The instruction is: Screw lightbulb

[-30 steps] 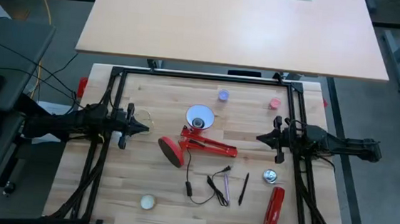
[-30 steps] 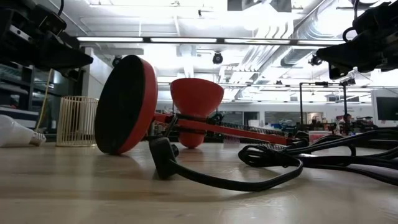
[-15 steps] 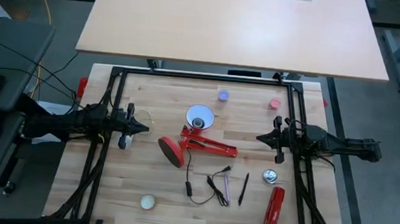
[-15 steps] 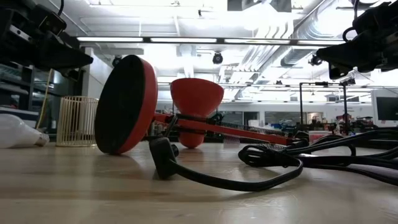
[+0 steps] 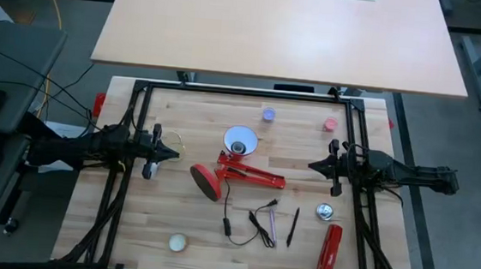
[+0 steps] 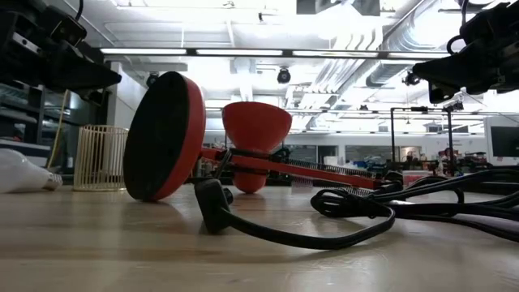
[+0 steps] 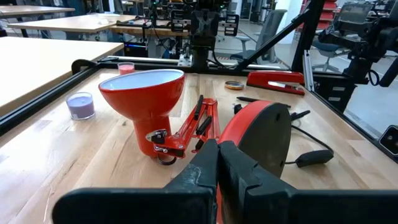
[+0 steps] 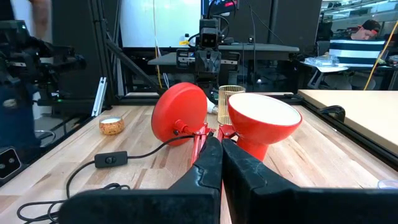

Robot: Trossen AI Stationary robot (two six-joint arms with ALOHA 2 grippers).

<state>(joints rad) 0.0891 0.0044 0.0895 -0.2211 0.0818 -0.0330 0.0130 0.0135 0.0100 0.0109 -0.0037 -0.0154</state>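
Note:
The red lamp [image 5: 239,173] lies toppled in the middle of the table. Its white-lined shade [image 7: 143,93] opens upward and its round base [image 6: 162,136] stands on its rim. The lightbulb [image 6: 23,173] lies on its side on the table at the left, below my left gripper; in the high view it is a white spot [image 5: 153,169]. My left gripper [image 5: 174,153] hovers shut left of the lamp, pointing at it [image 7: 217,149]. My right gripper [image 5: 311,165] hovers shut to the lamp's right [image 8: 221,146]. Neither holds anything.
The lamp's black cord with its switch [image 5: 227,225] coils near the front. A cream wire cage [image 6: 99,158] stands by the bulb. Also on the table are a candle in a brown patterned holder, a red stapler [image 5: 329,250], a pen [image 5: 294,226], a purple candle [image 5: 269,114] and a pink one [image 5: 330,123].

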